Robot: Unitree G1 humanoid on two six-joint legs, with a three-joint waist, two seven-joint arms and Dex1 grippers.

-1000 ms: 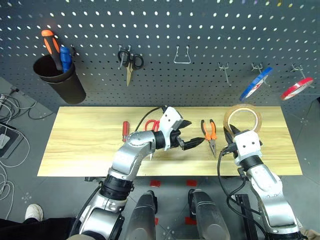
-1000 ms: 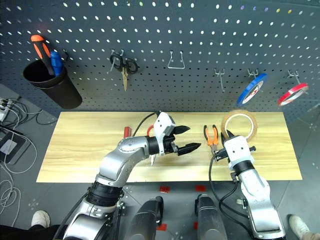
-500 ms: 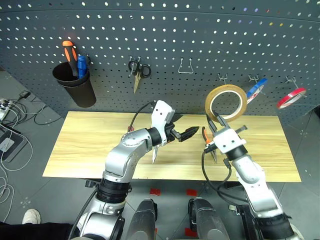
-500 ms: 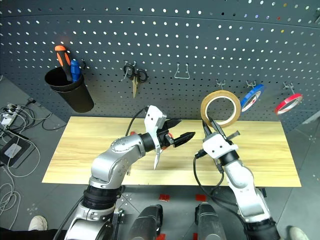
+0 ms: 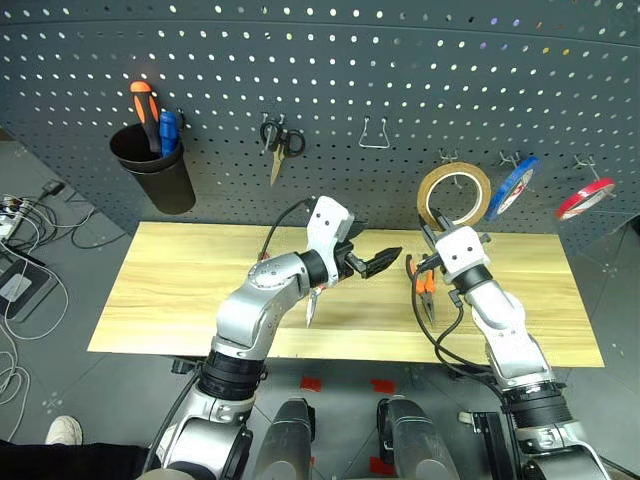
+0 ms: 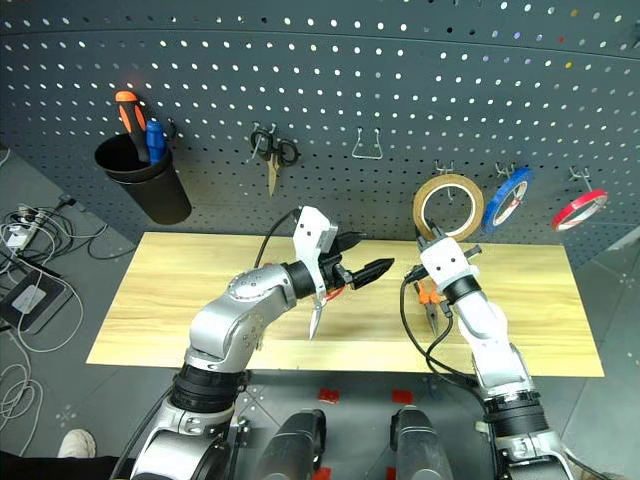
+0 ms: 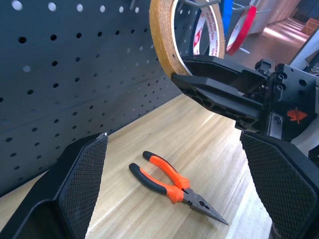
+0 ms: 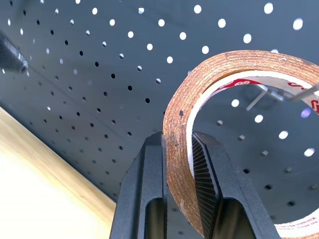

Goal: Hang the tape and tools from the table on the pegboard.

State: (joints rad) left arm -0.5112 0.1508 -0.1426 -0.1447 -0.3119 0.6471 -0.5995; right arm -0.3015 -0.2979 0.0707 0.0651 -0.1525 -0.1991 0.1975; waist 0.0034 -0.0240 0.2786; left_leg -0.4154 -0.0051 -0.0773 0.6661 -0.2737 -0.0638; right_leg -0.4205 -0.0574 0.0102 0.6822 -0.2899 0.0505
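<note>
The right end effector (image 5: 440,236) is raised in front of the pegboard (image 5: 320,90) with its two black fingers (image 8: 149,194) pressed on either side of the band of the tape (image 5: 454,195), pinching the roll at its lower rim; the roll stands upright on edge, its open centre facing out, and a metal hook (image 8: 259,97) shows through that centre, though whether the roll rests on the hook I cannot tell; just beside it on the right hang a thin blue roll (image 5: 510,186) and, further along, a thin red roll (image 5: 586,198), so room on that side is tight.

The left end effector (image 5: 372,260) hangs level over the middle of the table (image 5: 160,300), pointing towards the right arm, its fingers (image 7: 82,184) spread wide with nothing between them.

The pliers (image 5: 422,288) lie flat on the wood below the right end effector, near the back edge, with bare wood round them; the scissors (image 6: 318,310) lie under the left forearm, the steel blades pointing towards the front edge and the red handles largely hidden; the screwdriver is hidden behind that arm, so I leave its place unsaid.

The left third of the table lies open up to its edge; on the pegboard above it hang a black cup (image 5: 158,172) and small black-handled scissors (image 5: 277,142), with an empty wire hook (image 5: 374,134) between those scissors and the tape.
</note>
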